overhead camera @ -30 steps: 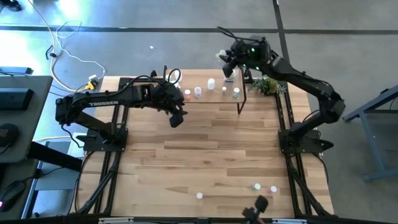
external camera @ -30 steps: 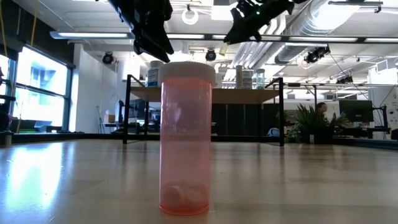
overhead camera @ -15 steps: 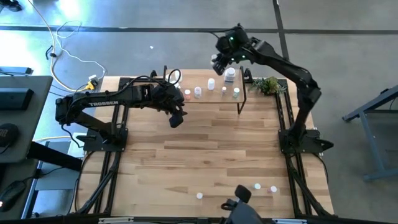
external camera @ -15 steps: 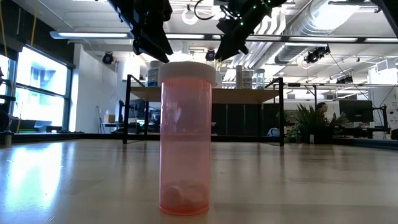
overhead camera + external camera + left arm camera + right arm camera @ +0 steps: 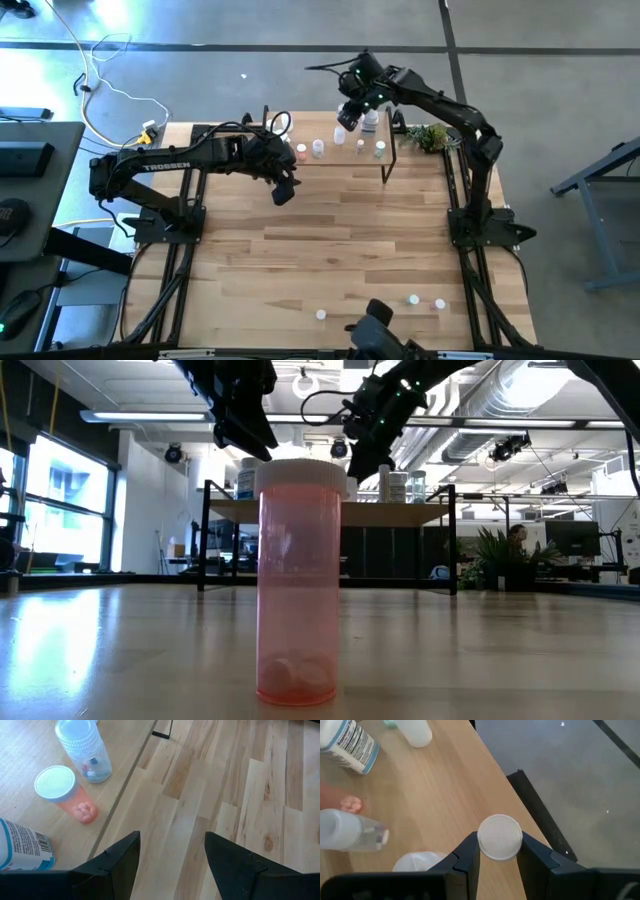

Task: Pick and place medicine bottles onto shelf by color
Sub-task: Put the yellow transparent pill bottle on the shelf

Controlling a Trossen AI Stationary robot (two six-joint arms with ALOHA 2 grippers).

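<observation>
Left gripper (image 5: 284, 190) hovers over tabletop beside shelf (image 5: 350, 160), fingers parted, empty. Right gripper (image 5: 499, 851) above shelf's far edge, clamped on white-capped bottle (image 5: 499, 836). Risk: release near edge, bottle topples off; descent may knock neighbouring bottles (image 5: 318, 148).

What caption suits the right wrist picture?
Right gripper holding a white-capped bottle over the shelf edge.

The middle of the table (image 5: 330, 240) is bare wood, with open passage between the arms. The shelf (image 5: 345, 160) along the far edge is crowded with bottles (image 5: 318, 148), and the right gripper (image 5: 345, 118) hangs over it clamping a white-capped bottle (image 5: 500, 836). Three more bottles (image 5: 413, 299) stand near the front edge.
</observation>
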